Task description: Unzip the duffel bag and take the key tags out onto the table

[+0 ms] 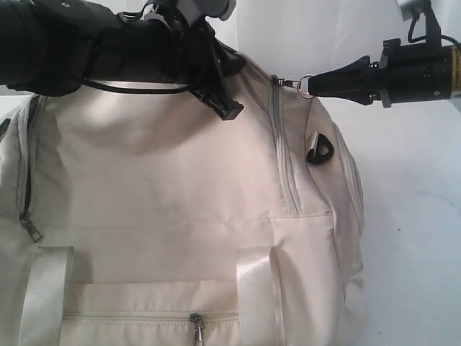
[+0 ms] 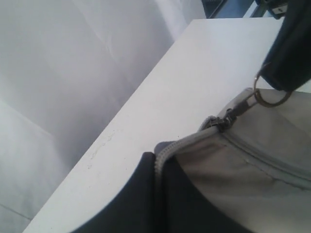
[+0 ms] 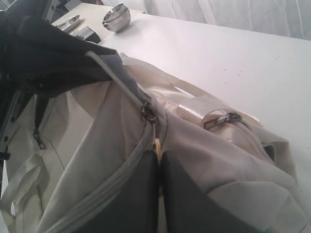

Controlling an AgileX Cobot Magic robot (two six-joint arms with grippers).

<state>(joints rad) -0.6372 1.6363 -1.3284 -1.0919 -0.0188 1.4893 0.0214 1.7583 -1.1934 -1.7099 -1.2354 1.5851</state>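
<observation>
- The black, tapered right gripper [image 1: 315,85] is pinched together on the small metal pull ring [image 1: 306,85] of a cream zipper [image 1: 284,151]. The black left gripper [image 2: 156,160] is closed on the bag's fabric edge at that zipper's end.
- The large cream fabric duffel bag [image 1: 166,173] lies on the plain white table [image 1: 418,238]. The zipper's visible run is meshed, so I judge unzipping has barely begun (if at all).
- The coloured plastic key tags are nowhere visible and are presumably still inside.
- The cloth is soft and slack, the pale webbing handles [image 1: 256,295] are glossy, and the black plastic D-ring [image 1: 319,150] is rigid.
</observation>
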